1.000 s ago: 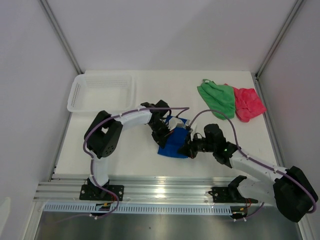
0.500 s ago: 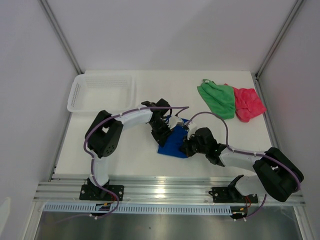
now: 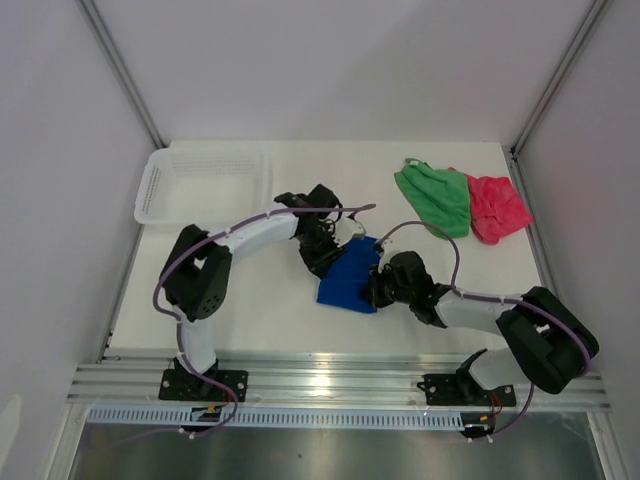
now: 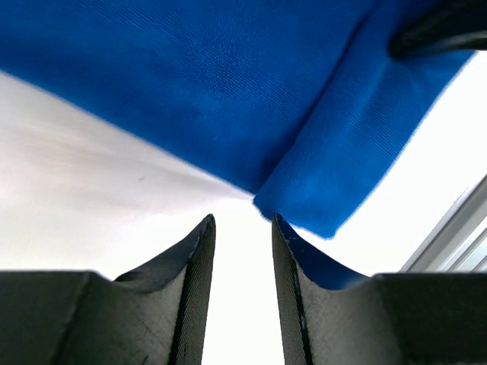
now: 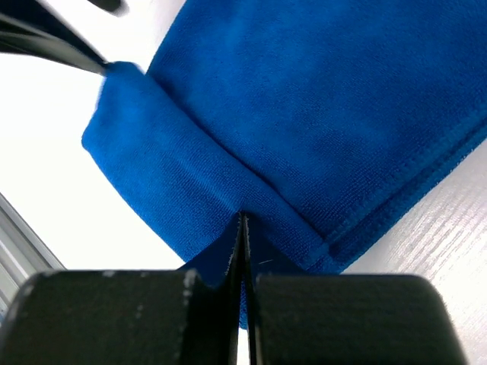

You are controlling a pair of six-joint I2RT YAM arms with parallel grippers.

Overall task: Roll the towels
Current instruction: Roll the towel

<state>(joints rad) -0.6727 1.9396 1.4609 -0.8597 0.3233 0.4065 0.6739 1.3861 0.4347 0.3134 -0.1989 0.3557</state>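
Observation:
The blue towel lies mid-table with a folded strip along one edge. My left gripper is at its left edge. In the left wrist view the left gripper is open, nothing is between the fingers, and the blue towel lies just ahead of the tips. My right gripper is at the towel's right edge. It is shut and pinches the folded edge of the blue towel. The green towel and the pink-red towel lie crumpled side by side at the back right.
A white mesh basket stands at the back left of the table. White walls close in both sides and the back. An aluminium rail with both arm bases runs along the near edge.
The left gripper has opened and let go of the blue towel. The right arm has swung in toward the towel, and its jaws have closed on the folded edge. The towel lies flatter.

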